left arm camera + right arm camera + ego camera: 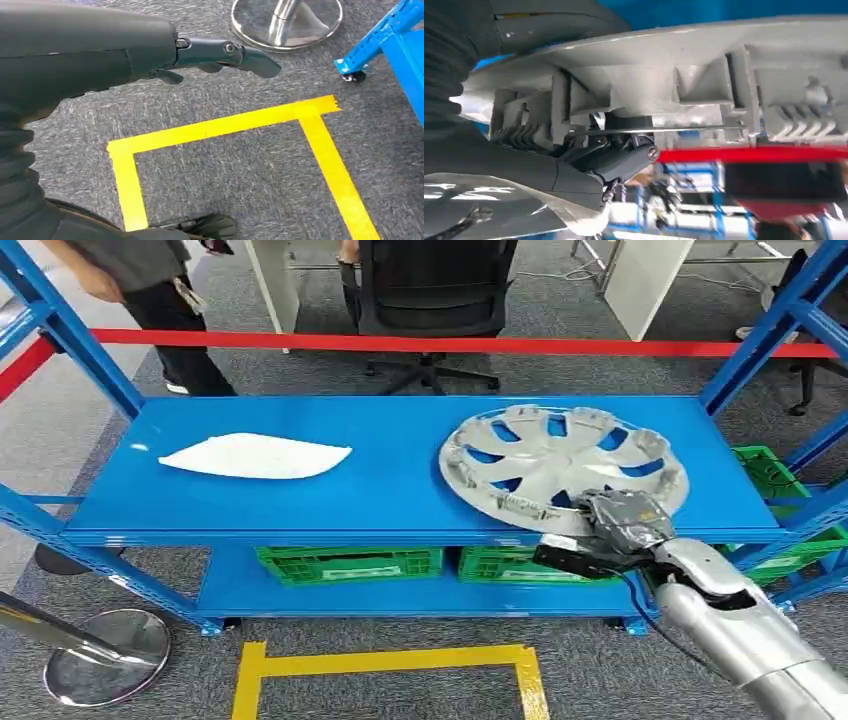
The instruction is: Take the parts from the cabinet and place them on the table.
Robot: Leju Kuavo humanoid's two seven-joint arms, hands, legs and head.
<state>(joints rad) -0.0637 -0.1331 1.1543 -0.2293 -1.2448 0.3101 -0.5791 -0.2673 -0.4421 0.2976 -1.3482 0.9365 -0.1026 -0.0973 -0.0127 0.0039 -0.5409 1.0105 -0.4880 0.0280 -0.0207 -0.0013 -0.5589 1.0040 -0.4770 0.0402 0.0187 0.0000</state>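
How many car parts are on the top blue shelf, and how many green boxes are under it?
Silver wheel cover, held at its near rim by the right hand: 1
White part: 1
Green crates on the lower shelf: 2
Total: 4

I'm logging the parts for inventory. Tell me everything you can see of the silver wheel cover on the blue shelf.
The wheel cover is a round, silver-grey disc, plastic by its look, with spokes radiating from a solid centre and openings that show blue beneath. It sits on the right part of the blue shelf, its near edge lifted and overhanging the front. The right hand grips that near edge. The right wrist view shows its underside: moulded ribs, clips and a thin wire ring.
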